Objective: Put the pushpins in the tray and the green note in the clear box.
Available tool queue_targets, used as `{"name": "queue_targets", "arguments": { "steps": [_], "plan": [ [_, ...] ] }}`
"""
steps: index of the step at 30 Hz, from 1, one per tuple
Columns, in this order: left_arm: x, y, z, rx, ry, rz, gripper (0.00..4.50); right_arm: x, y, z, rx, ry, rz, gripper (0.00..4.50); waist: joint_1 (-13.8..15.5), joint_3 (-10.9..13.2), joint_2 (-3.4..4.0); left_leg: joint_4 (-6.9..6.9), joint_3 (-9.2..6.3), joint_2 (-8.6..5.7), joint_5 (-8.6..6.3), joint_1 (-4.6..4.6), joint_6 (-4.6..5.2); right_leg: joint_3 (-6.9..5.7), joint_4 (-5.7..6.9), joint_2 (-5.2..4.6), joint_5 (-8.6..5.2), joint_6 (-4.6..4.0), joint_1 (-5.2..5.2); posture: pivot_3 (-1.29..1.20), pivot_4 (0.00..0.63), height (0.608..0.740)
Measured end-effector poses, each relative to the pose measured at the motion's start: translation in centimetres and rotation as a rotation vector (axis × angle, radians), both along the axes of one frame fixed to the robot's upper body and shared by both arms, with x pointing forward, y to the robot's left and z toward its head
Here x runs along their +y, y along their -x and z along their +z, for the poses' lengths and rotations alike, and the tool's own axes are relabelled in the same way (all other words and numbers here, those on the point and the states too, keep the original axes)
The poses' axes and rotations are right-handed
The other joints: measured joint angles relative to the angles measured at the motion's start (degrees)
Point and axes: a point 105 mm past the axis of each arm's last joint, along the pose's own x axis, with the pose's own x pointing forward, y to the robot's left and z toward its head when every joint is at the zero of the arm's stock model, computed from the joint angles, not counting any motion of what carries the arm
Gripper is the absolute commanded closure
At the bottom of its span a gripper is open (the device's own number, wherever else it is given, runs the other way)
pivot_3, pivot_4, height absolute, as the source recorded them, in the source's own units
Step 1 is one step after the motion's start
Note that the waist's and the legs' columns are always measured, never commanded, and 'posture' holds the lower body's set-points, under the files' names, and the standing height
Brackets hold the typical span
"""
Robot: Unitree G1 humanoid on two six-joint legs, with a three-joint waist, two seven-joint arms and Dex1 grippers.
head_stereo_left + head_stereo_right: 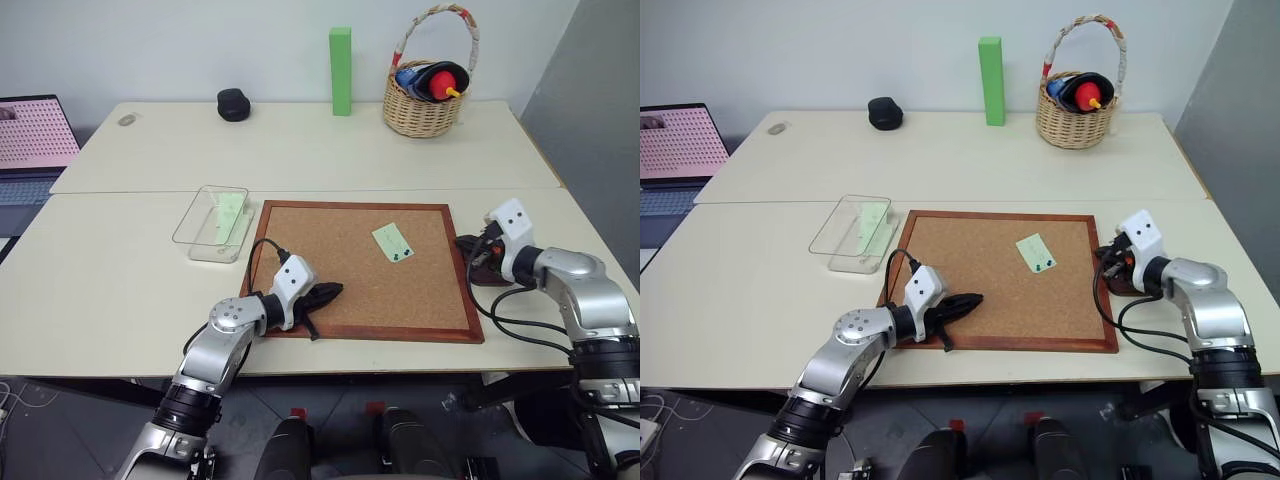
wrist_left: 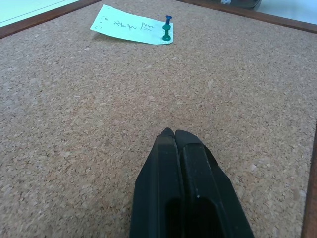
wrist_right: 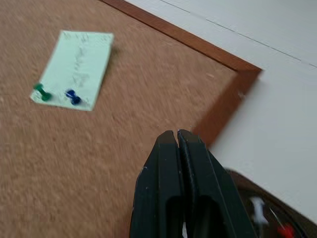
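The green note (image 1: pixel 391 241) lies on the corkboard (image 1: pixel 330 262), right of its middle. Two pushpins, one green (image 3: pixel 42 92) and one blue (image 3: pixel 73 96), stand in the note's near end. My left gripper (image 1: pixel 331 292) is shut and empty, low over the board's near left part. My right gripper (image 3: pixel 176 134) is shut and empty, hanging over the board's right frame beside the tray (image 3: pixel 270 206). This dark tray holds a white and a red pin. The clear box (image 1: pixel 196 228) sits left of the board with a pale green slip (image 1: pixel 230 212) inside.
A wicker basket (image 1: pixel 422 100) with toys, a tall green block (image 1: pixel 341 70) and a small black object (image 1: pixel 233 104) stand along the far table. A laptop (image 1: pixel 35 135) sits at the far left. The table edge runs beneath both arms.
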Motion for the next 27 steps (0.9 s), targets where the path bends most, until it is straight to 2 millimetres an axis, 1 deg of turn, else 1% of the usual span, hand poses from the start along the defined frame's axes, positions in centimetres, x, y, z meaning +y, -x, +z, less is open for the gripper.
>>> {"name": "queue_targets", "arguments": {
  "steps": [3,5,10,11,14,21,27],
  "plan": [
    [-0.1,0.0,0.1,-0.007,0.001,-0.009,4.50,-1.5,0.6,-0.5,0.020,0.015,-0.043,4.48,0.0,0.0,-0.01,-0.01,0.00,-0.01,0.00,-0.01,0.00,0.01,-0.03,0.00,-0.01,-0.01,0.01,0.00,0.150,0.740],
    [-0.1,-0.1,0.0,-0.007,0.001,-0.012,4.50,-2.1,0.9,-0.9,0.035,0.026,-0.063,4.48,0.1,0.0,-0.01,-0.01,-0.01,-0.01,0.00,0.00,0.00,0.00,-0.02,0.00,0.01,0.02,0.01,0.00,0.150,0.740],
    [-0.1,-0.1,0.0,-0.014,-0.002,-0.017,4.50,-3.0,1.3,-1.1,0.048,0.048,-0.082,4.48,0.1,0.0,0.00,0.00,0.00,-0.01,0.00,0.01,0.00,0.01,-0.02,0.00,0.00,0.02,0.01,0.00,0.150,0.740],
    [-0.1,-0.1,0.0,-0.015,-0.002,-0.019,4.50,-3.1,1.3,-1.0,0.048,0.051,-0.087,4.27,0.1,0.0,0.00,-0.01,-0.01,-0.01,0.00,0.01,0.00,0.00,-0.02,0.00,0.00,0.02,0.02,0.00,0.150,0.740],
    [-0.1,-0.1,0.0,-0.015,-0.003,-0.023,4.50,-3.2,1.3,-1.0,0.053,0.053,-0.092,3.85,0.1,0.0,0.00,-0.01,-0.01,-0.01,0.00,0.01,0.00,0.00,-0.02,0.00,-0.01,0.01,0.02,0.00,0.150,0.740],
    [-0.1,-0.1,0.0,-0.018,-0.006,-0.027,4.50,-3.3,1.3,-1.0,0.060,0.054,-0.097,2.57,0.1,0.0,0.00,-0.01,-0.01,-0.01,0.00,0.00,0.00,0.00,-0.03,0.00,0.00,0.01,0.02,0.00,0.150,0.740],
    [-0.1,-0.1,0.0,-0.030,-0.015,-0.032,4.50,-3.5,1.2,-0.5,0.047,0.049,-0.099,1.29,0.1,0.0,0.00,-0.01,0.00,-0.01,0.00,0.00,0.00,0.01,-0.04,0.00,-0.01,0.00,0.02,0.00,0.150,0.740]
  ]
}}
